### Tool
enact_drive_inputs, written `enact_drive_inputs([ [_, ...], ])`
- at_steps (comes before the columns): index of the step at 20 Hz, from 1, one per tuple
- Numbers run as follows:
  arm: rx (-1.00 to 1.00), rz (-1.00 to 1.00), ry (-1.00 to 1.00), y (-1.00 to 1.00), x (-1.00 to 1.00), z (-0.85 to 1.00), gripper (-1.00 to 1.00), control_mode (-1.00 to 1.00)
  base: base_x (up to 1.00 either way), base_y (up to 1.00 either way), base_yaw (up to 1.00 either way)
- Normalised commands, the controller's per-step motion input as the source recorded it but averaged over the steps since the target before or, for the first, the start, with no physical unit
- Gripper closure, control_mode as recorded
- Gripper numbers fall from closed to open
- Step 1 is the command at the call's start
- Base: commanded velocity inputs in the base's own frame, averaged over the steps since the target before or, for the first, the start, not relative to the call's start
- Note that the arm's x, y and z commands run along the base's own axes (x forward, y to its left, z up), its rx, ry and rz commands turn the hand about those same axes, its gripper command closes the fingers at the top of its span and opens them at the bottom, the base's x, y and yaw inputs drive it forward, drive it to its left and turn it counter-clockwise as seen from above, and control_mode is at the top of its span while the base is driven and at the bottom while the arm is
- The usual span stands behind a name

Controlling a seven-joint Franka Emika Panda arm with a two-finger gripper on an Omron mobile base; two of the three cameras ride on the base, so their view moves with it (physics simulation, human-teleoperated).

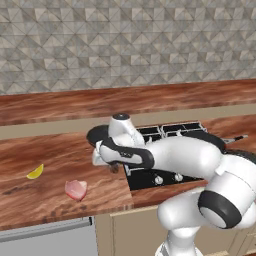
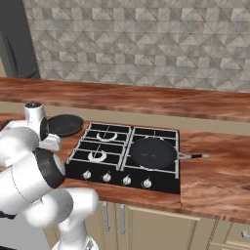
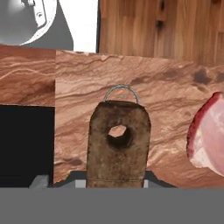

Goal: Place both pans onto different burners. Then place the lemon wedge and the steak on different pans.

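Though the pincer point(image 3: 116, 186) sits mostly below the frame edge in the hand view, its tips show at either side of a brown pan handle point(image 3: 117, 144), closed narrow on it. Handle end is flat, rough, rust-brown, with a hexagonal hole and a thin wire loop at the tip. In the left base view the arm's wrist covers the pincer itself; the handle cannot be made out there.

Held pan point(image 1: 97, 134): round, shallow, black, largely hidden behind the wrist in the left base view, a dark arc showing at its left. In the right base view it is held above the counter point(image 2: 215, 180) just left of the cooktop point(image 2: 117, 171), partly behind the arm.

Second pan point(image 2: 152, 152): black, round, resting on the front right burner, thin handle pointing right over the counter.

Steak point(image 1: 76, 189): pinkish-red slab with darker rim, on the counter near its front edge, left of the cooktop; cut off at the right edge in the hand view.

Lemon wedge point(image 1: 35, 172): small yellow crescent, on the counter left of the steak, apart from it.

Counter is reddish wood grain; cooktop black with grid grates and silver knobs.
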Motion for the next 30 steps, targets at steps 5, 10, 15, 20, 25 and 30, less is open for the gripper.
enact_drive_inputs([
  [5, 0.04, -0.07, 0.0, -0.51, -0.32, 0.13, 1.0, -1.0, 0.0, 0.0, 0.0],
  [10, 0.03, -0.08, 0.0, -0.43, -0.25, 0.08, 1.0, -1.0, 0.0, 0.0, 0.0],
  [15, 0.0, -0.08, 0.0, -0.3, -0.24, 0.15, 1.0, -1.0, 0.0, 0.0, 0.0],
  [20, 0.0, -0.13, 0.04, -0.14, -0.13, 0.19, 1.0, -1.0, 0.0, 0.0, 0.0],
  [25, 0.0, -0.18, 0.06, -0.1, 0.0, 0.15, 1.0, -1.0, 0.0, 0.0, 0.0],
  [30, 0.0, -0.18, 0.06, -0.02, 0.0, 0.06, 1.0, -1.0, 0.0, 0.0, 0.0],
])
